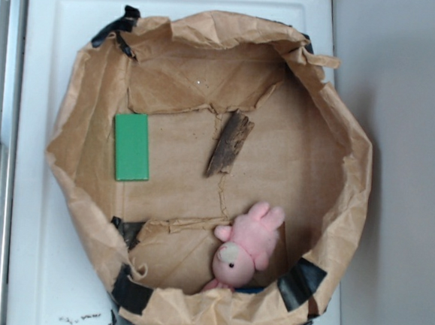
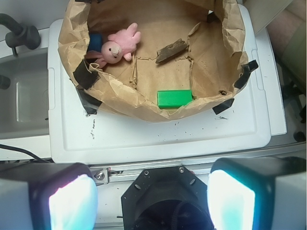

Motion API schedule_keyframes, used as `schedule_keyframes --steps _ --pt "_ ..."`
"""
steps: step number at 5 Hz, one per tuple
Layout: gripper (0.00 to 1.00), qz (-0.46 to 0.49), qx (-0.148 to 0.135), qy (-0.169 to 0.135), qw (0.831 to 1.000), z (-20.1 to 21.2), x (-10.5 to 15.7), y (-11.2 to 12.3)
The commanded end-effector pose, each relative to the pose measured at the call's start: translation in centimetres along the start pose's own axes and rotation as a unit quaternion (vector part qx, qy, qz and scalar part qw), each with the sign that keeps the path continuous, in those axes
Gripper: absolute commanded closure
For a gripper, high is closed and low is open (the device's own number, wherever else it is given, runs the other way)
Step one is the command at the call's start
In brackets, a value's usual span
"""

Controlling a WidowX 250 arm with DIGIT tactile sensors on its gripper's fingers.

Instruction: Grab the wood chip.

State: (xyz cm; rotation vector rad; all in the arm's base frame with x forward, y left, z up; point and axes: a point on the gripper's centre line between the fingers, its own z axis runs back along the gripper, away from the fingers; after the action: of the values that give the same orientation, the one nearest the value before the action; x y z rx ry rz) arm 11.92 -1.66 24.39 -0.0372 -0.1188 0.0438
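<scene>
The gripper (image 2: 152, 199) is sitting at the bottom of the wrist view with its two fingers (image 2: 72, 203) spread wide, holding nothing. It is hanging well back from the paper bag (image 1: 341, 127), over the rail beside the white lid (image 2: 144, 136).

The wood chip (image 1: 229, 143) is lying flat near the centre of the exterior view, on the bag floor, tilted slightly off vertical. In the wrist view it is appearing in the upper middle (image 2: 171, 51).

Risks from here:
- The crumpled bag wall is standing between the gripper and the chip; a low approach is likely to be snagging or folding the paper.
- The chip is thin and lying flat, so fingers closing too high are likely to be slipping over it.
- The green block (image 1: 131, 147) and the pink bunny (image 1: 245, 247) are lying apart from the chip, so a wrong pick is looking unlikely.

View differences: the exterior view is showing the full bag floor and the chip's outline, but no gripper. The wrist view is showing the finger spread and a sink (image 2: 24, 96) at left.
</scene>
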Motion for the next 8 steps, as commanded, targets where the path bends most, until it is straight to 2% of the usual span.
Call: schedule_keyframes --steps 1,2,3,5,6,7,8 --pt "0.00 0.000 0.000 0.000 1.000 0.0 0.0 0.0" --pt "0.00 0.029 0.009 -0.043 0.999 -0.6 1.5 -0.2" --pt "0.00 0.046 0.016 -0.062 0.997 -1.5 3.0 0.2" --pt "0.00 0.079 0.040 -0.017 0.996 -7.1 6.9 2.6" --pt "0.00 0.113 0.036 0.028 0.993 -9.5 9.1 3.5" --pt "0.00 0.109 -0.002 0.082 0.991 -11.5 13.7 2.1" --pt "0.00 0.077 -0.046 0.078 0.993 -9.1 14.8 0.0"
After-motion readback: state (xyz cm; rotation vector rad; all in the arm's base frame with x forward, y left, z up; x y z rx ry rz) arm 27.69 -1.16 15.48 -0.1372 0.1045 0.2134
